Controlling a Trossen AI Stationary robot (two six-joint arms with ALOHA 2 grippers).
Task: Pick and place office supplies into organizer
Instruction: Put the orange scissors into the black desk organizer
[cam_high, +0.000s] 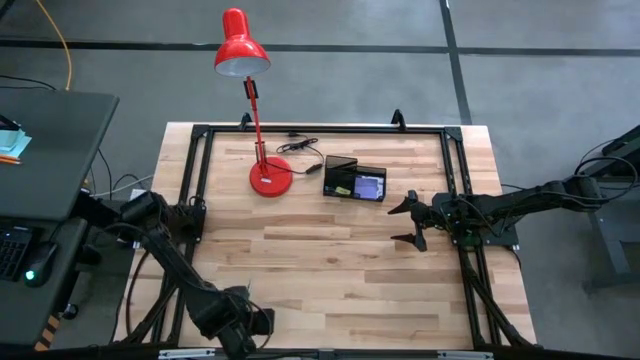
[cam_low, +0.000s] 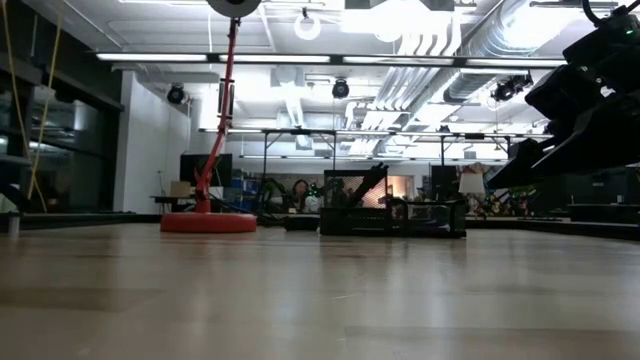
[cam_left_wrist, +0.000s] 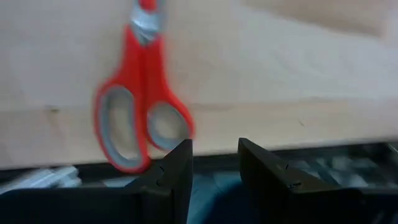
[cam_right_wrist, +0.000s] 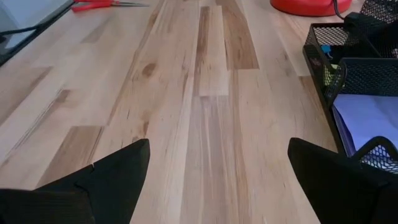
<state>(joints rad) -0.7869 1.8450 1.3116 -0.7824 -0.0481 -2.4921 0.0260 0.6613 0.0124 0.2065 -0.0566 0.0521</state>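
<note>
Red-handled scissors (cam_left_wrist: 140, 93) lie flat on the wood at the table's near edge, handle loops toward the edge and blades pointing away; they also show in the right wrist view (cam_right_wrist: 106, 5). My left gripper (cam_left_wrist: 214, 146) hangs above the near edge beside the loops, open, pointing steeply down, with nothing between its fingers; in the high view (cam_high: 243, 330) it hides the scissors. The black mesh organizer (cam_high: 355, 180) stands at the far middle with a purple notepad (cam_right_wrist: 367, 118) in it. My right gripper (cam_high: 408, 222) waits open at the right.
A red desk lamp (cam_high: 262, 150) stands on its round base (cam_high: 270, 178) left of the organizer, with a black cable (cam_high: 300, 145) behind it. A black metal frame (cam_high: 320, 130) runs along the table's edges. Bare wood lies between the scissors and the organizer.
</note>
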